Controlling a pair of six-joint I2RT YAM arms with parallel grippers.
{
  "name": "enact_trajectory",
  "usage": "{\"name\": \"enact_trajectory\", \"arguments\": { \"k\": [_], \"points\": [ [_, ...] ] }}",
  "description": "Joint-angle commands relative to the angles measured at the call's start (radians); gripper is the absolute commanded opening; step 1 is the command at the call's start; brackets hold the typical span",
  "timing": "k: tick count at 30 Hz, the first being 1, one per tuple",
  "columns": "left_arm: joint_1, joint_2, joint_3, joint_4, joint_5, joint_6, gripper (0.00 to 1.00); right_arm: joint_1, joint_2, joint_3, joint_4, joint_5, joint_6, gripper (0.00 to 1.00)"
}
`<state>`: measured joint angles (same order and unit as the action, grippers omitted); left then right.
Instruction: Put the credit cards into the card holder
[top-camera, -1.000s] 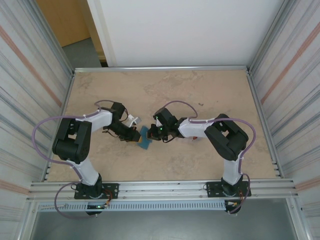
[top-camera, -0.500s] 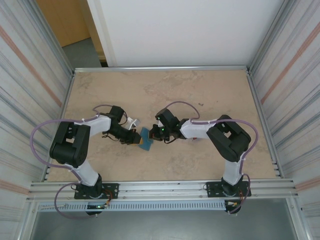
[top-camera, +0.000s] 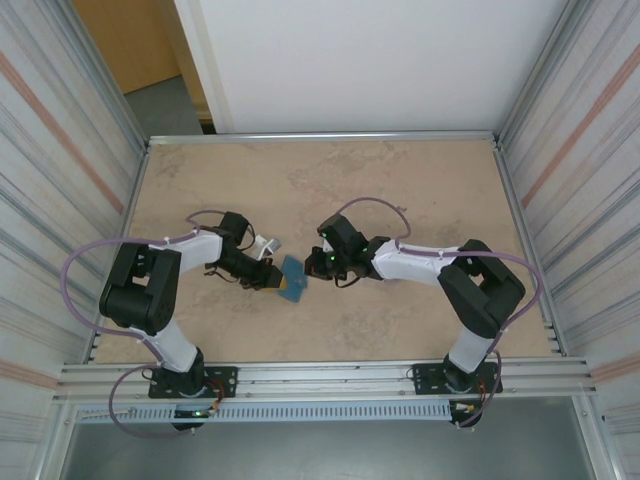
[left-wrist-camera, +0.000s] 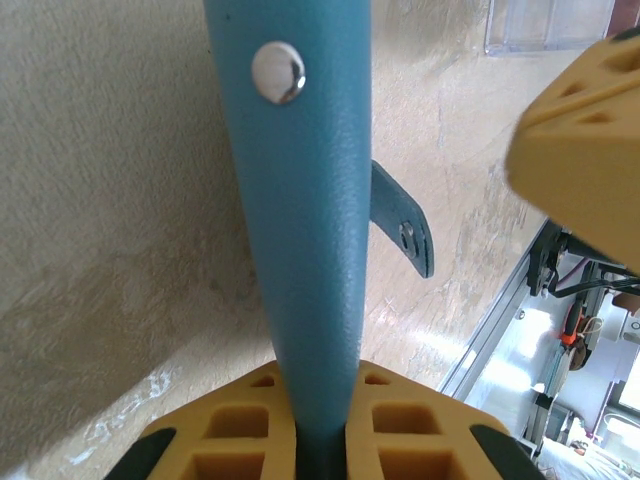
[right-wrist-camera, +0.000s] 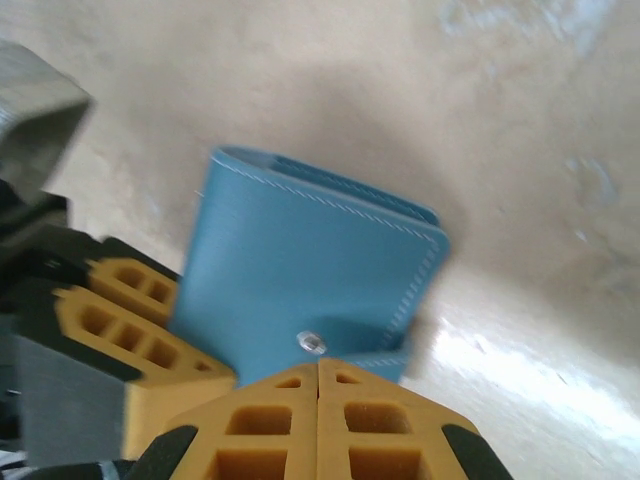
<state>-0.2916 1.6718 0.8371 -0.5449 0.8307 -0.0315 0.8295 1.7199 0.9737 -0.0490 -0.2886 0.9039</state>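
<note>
Left hand (top-camera: 271, 276) around card holder (top-camera: 292, 279), beige tabletop (top-camera: 410, 180)

The table (top-camera: 400, 170) has a beige top with a pale, marble-like pattern, and a metal frame (top-camera: 320, 136) runs along its edges. Only 1 thing clearly lies directly on it: a small clear plastic case (top-camera: 262, 241), right of the middle. In the left wrist view the case (left-wrist-camera: 545, 25) rests flat on the top. The teal card holder (top-camera: 291, 277) stands on edge near the middle; whether it touches the top, I cannot tell.
</note>
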Motion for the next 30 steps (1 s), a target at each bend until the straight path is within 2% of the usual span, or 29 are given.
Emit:
{"name": "enact_trajectory", "arguments": {
  "k": [1, 30],
  "points": [
    [-0.004, 0.007, -0.001, -0.027, 0.022, -0.004, 0.00, 0.014, 0.016, 0.004, -0.053, -0.005, -0.026, 0.02],
    [-0.001, 0.016, 0.010, -0.038, 0.027, 0.005, 0.00, 0.043, 0.114, 0.083, -0.017, -0.058, -0.016, 0.00]
  ]
}}
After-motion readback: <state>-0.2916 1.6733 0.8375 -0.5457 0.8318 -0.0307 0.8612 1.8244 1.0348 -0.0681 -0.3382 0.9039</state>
